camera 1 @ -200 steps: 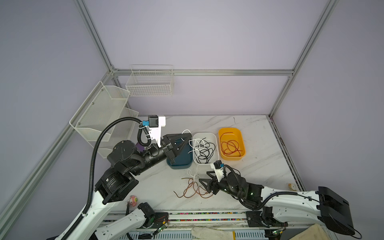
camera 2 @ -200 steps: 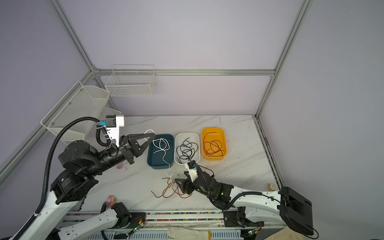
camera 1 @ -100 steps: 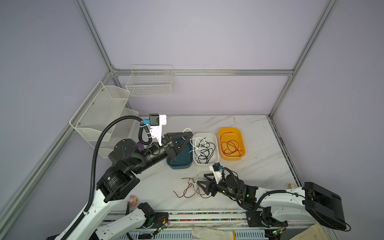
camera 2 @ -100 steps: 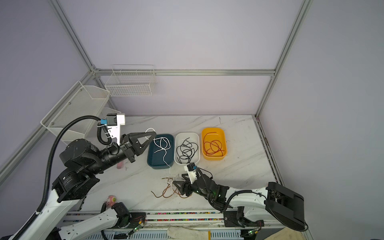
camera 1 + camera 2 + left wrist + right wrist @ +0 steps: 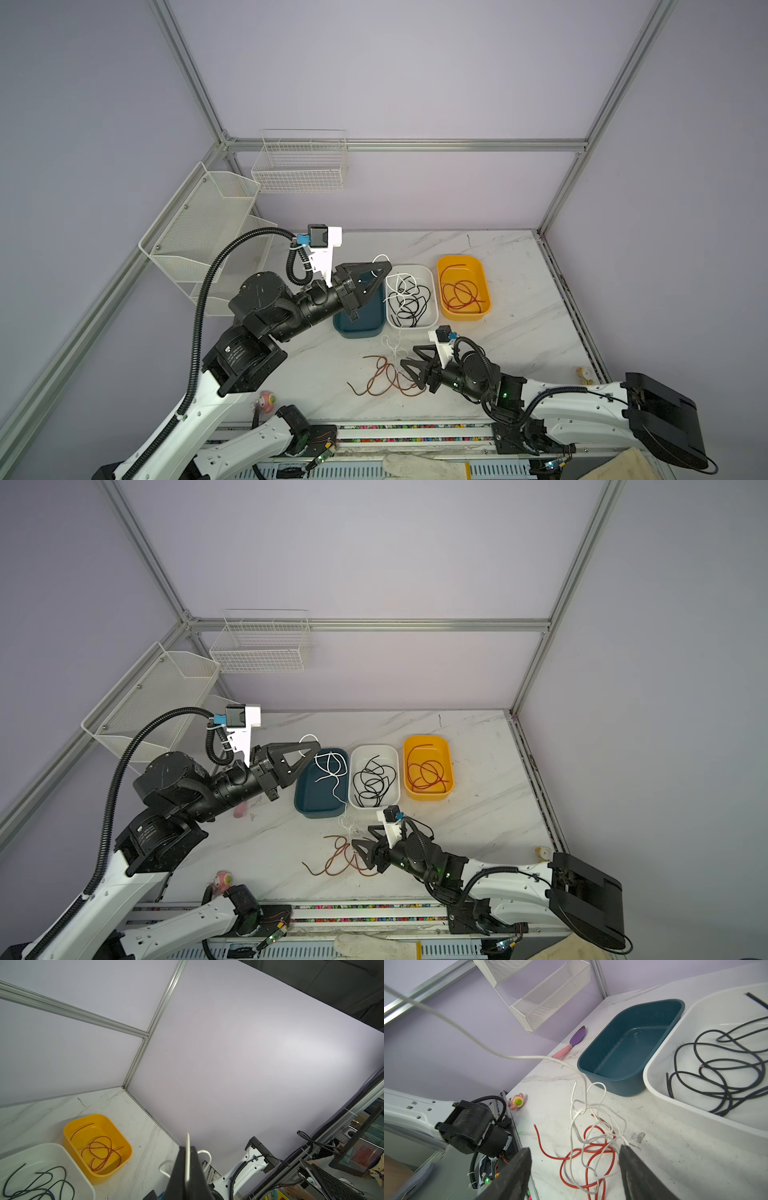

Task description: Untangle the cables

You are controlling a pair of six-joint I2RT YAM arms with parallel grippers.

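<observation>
Above the tub (image 5: 359, 325), left gripper (image 5: 387, 266) pinches a white cable (image 5: 529, 1057); before it, right gripper (image 5: 575, 1152) gapes over the tangle (image 5: 591, 1144), seemingly untouching.

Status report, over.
Left tool shut on white cable, raised by teal bin. Right tool open, just over table. White cable hanging tangled over orange-red cable there. Nothing else blocking.

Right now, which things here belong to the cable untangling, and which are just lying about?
Job: white cable, red cable below it, black cables, teal bin, white bin, yellow bin.
Lying about: purple spatula, pink toy, wire basket.
</observation>
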